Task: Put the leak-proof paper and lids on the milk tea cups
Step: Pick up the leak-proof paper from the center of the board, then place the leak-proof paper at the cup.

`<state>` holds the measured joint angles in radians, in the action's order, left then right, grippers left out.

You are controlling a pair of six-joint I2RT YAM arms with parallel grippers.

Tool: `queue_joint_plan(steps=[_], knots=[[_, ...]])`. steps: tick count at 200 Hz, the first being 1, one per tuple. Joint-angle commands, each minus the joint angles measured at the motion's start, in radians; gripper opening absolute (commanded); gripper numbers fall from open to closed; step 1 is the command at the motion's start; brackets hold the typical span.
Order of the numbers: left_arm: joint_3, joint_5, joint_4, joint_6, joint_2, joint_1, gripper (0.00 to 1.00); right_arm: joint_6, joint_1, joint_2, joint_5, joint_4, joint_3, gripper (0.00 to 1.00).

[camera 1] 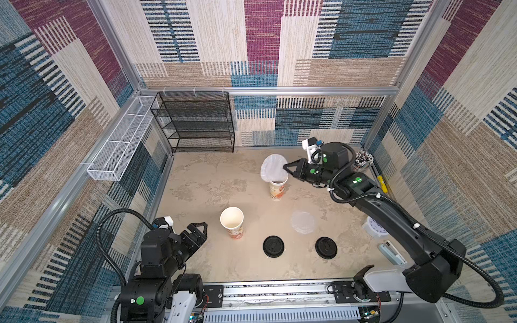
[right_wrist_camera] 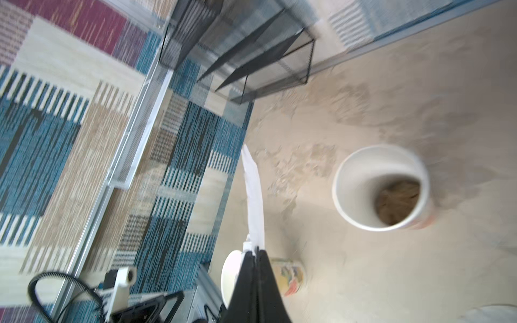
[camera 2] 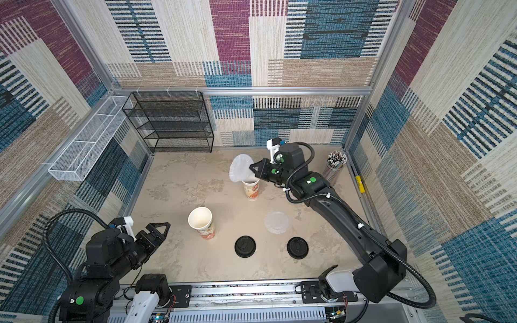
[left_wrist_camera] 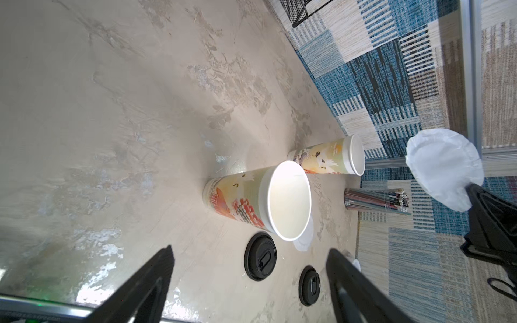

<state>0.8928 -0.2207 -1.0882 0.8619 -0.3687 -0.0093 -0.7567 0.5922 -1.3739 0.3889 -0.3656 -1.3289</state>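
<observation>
Two milk tea cups stand upright in both top views, the far cup and the near cup. My right gripper is shut on the edge of one leak-proof paper. That sheet stands steeply tilted well above the far cup's rim. The far cup shows something brown at its bottom. A second paper lies flat on the table. My left gripper hovers open and empty, left of the near cup.
Two black lids lie near the front. At the right wall are a straw holder, a white clock and a yellow marker. A black mesh rack and a white wire basket stand at the back left.
</observation>
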Motion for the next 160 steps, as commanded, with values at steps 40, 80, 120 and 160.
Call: queue_joint_plan(steps=[40, 80, 120, 160], knots=[[0.003, -0.134, 0.045, 0.089, -0.031, 0.000, 0.89, -0.036, 0.208, -0.163, 0.139, 0.114, 0.004, 0.00], [-0.029, -0.170, 0.063, 0.112, -0.039, 0.001, 0.93, -0.031, 0.239, -0.243, 0.215, 0.159, -0.005, 0.00], [-0.091, -0.190, 0.145, 0.126, -0.055, 0.000, 0.92, -0.009, 0.246, -0.303, 0.227, 0.159, -0.020, 0.00], [-0.114, -0.206, 0.216, 0.115, -0.099, 0.000, 0.87, 0.018, 0.250, -0.339, 0.232, 0.133, -0.029, 0.00]])
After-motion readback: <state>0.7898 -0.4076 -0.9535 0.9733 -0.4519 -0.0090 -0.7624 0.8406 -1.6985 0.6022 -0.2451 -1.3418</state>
